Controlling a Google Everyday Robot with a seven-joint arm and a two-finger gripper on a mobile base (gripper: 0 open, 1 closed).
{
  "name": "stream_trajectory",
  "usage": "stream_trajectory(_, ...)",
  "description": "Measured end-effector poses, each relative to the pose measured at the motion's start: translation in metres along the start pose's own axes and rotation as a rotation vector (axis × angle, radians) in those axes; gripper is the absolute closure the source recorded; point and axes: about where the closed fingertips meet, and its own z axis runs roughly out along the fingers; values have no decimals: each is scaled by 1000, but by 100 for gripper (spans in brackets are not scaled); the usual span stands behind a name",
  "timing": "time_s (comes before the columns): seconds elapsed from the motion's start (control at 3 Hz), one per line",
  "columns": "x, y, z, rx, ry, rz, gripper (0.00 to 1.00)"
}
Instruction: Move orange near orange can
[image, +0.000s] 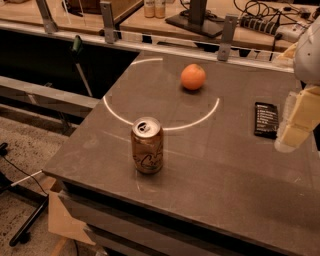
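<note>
The orange sits on the dark grey table, toward the far side. The orange can stands upright near the table's front left, with its silver top and dark script facing me. The two are well apart, with a bright ring of light on the tabletop between them. My gripper is pale cream and hangs at the right edge of the view, above the table's right side. It is far right of the orange and holds nothing that I can see.
A flat black rectangular snack bar lies on the table just left of my gripper. A metal rail with posts runs along the far side, with desks and cables behind it. The floor drops away to the left of the table.
</note>
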Motion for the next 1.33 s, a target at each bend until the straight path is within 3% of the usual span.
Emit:
stream_trajectory(0.33, -2, 0, -3, 12, -14, -8, 0)
stream_trajectory(0.67, 13, -24, -2, 51, -104, 22, 0)
stream_trajectory(1.0, 14, -71, 23, 71, -334, 127, 0)
stream_trajectory(1.33, -11, -106, 46, 75, -539, 249, 0)
